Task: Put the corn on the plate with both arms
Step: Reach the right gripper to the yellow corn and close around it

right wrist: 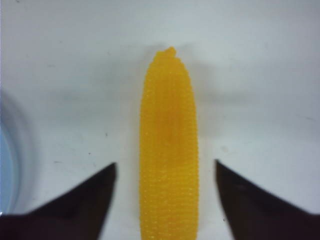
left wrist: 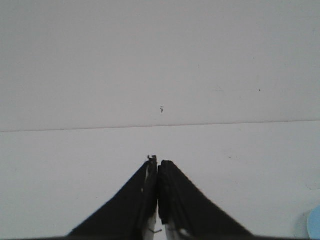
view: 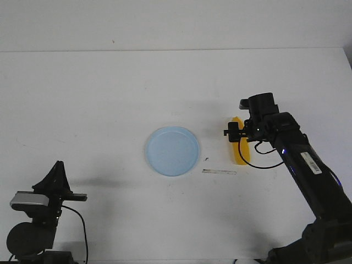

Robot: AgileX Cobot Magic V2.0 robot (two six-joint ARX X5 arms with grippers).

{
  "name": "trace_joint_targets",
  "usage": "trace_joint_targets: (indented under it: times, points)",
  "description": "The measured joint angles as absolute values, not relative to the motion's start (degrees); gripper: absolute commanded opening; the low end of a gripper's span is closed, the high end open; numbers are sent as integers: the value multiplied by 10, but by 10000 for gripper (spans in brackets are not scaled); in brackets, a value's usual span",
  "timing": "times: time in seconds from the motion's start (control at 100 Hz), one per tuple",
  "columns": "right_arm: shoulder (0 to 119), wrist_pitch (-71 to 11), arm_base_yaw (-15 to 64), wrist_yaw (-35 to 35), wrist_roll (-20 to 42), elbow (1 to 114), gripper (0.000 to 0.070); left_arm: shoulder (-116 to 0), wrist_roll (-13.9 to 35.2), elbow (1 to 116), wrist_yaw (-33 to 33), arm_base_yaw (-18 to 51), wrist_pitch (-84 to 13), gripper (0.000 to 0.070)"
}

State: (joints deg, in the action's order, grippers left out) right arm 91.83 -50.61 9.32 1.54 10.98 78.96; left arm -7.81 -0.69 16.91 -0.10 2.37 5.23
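Note:
The yellow corn [view: 240,149] lies on the white table right of the pale blue plate [view: 172,150]. In the right wrist view the corn [right wrist: 169,145] runs lengthwise between my right gripper's [right wrist: 166,167] open fingers, with a gap on each side and its pointed tip away from the wrist. My right gripper [view: 237,133] hangs over the corn's far part. My left gripper [view: 58,173] rests at the near left, far from the plate. Its fingertips [left wrist: 158,161] are pressed together, holding nothing. A sliver of the plate [left wrist: 315,223] shows in the left wrist view.
A thin pale strip [view: 219,172] and a small dark speck [view: 206,159] lie on the table to the left of the corn's near end. The table's far edge [view: 165,50] meets a white wall.

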Motion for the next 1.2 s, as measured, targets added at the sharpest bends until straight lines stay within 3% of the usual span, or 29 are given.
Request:
trace_joint_targets:
  times: [0.64,0.75,0.95,1.09,1.2]
  points:
    - [1007,-482,93,15,110,792,646,-78,-7,169,-1,24,52,1]
    - [1017,-481,93,15,110,792,607,-78,-7,169,-1,24,52,1]
    - [1027,-479,95,15,110,792,604,-78,-7,169,-1,24,52,1]
    - [1028,-478,96,15,110,792,487,-78,-7,169,-1,24,52,1]
    - [1028,-472,97,15,110,792,480,-78,-7,169,-1,24,52,1]
